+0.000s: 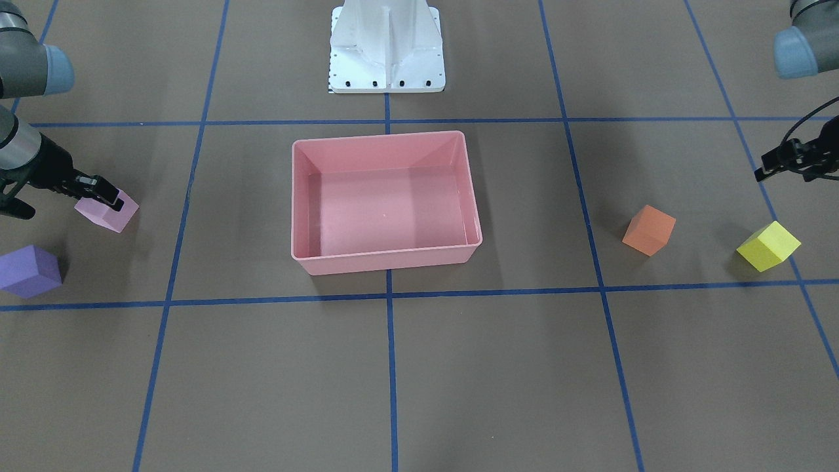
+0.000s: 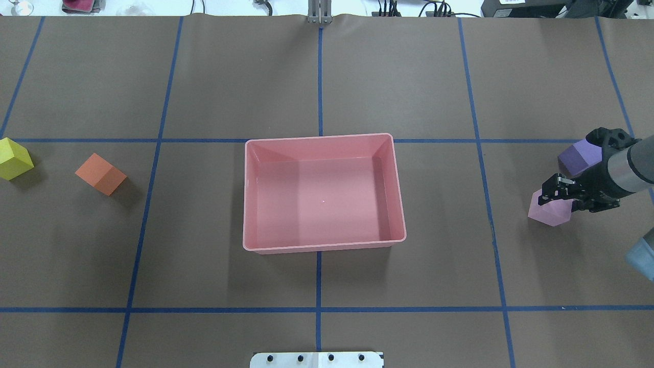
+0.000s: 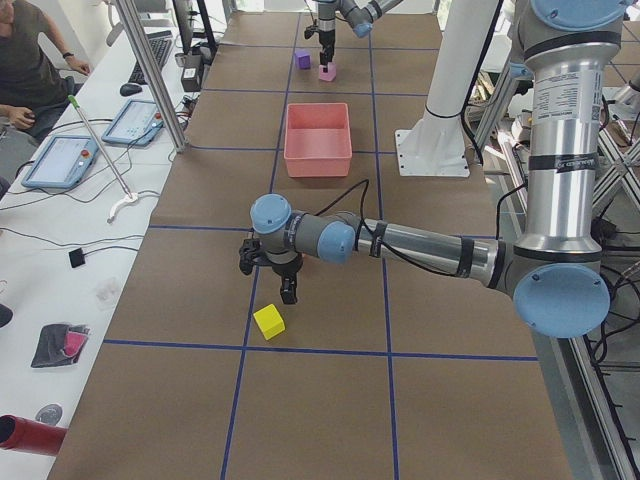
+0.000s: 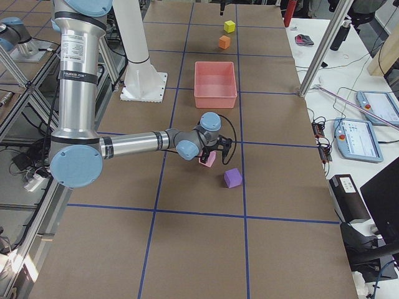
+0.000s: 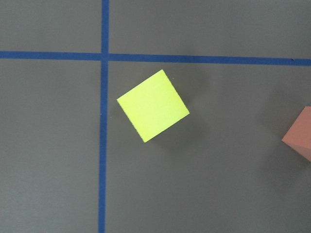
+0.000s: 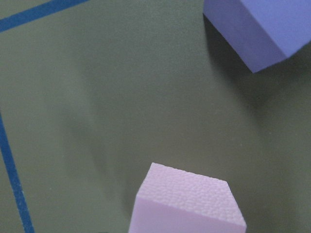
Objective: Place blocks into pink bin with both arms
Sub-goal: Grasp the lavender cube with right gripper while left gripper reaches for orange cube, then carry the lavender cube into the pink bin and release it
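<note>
The pink bin [image 1: 387, 254] stands empty at the table's middle, also in the overhead view [image 2: 322, 248]. My right gripper [image 2: 554, 188] is low at the top of the light pink-lilac block [image 2: 546, 212], jaws apart; the block rests on the table and fills the bottom of the right wrist view [image 6: 187, 204]. The purple block [image 2: 580, 157] lies just beyond it. My left gripper [image 3: 268, 283] is open and empty, hovering above the yellow block [image 5: 153, 105], which lies on the table [image 1: 768, 246]. The orange block [image 1: 649, 229] lies between the yellow block and the bin.
The white pedestal base [image 1: 387, 46] stands behind the bin. Blue tape lines grid the brown table cover. An operators' bench with tablets and cables [image 3: 70, 160] runs along the far side of the table.
</note>
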### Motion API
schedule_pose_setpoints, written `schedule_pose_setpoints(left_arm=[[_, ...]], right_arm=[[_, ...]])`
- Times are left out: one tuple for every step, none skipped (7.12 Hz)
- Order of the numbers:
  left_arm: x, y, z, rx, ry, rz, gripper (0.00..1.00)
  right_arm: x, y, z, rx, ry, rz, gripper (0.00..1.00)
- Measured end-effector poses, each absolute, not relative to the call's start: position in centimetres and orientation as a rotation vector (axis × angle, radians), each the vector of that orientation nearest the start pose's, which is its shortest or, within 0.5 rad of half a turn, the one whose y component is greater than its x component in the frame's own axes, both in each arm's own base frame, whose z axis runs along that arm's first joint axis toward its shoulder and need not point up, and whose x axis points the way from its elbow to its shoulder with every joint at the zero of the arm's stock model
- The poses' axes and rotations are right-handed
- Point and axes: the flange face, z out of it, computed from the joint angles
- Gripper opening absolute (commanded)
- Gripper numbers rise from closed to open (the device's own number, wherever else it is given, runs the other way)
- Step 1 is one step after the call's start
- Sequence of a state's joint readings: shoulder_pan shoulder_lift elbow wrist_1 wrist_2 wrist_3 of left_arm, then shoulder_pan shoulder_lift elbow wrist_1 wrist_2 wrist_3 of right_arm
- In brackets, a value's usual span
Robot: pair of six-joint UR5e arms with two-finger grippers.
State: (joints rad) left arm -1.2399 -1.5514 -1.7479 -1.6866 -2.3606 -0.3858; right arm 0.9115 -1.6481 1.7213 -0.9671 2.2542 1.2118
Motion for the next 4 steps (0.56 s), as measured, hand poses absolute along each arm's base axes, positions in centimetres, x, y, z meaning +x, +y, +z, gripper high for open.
schedule_pose_setpoints(left_arm=[[13.1,-49.7,55.5,-0.019,0.822,0.058,1.00],[15.8,-50.6,54.2,-0.034,0.826,0.023,1.00],[18.5,-51.3,52.7,-0.050,0.834,0.007,0.99],[21.2,-51.8,50.7,-0.043,0.846,0.034,0.99]], right_arm=[[-24.8,-43.7,52.8,-0.129,-0.937,0.287,0.00],[-25.9,-45.9,48.4,-0.115,-0.956,0.294,0.00],[-27.4,-48.7,42.3,-0.110,-0.961,0.304,0.00],[-28.8,-50.7,35.7,-0.117,-0.959,0.324,0.00]])
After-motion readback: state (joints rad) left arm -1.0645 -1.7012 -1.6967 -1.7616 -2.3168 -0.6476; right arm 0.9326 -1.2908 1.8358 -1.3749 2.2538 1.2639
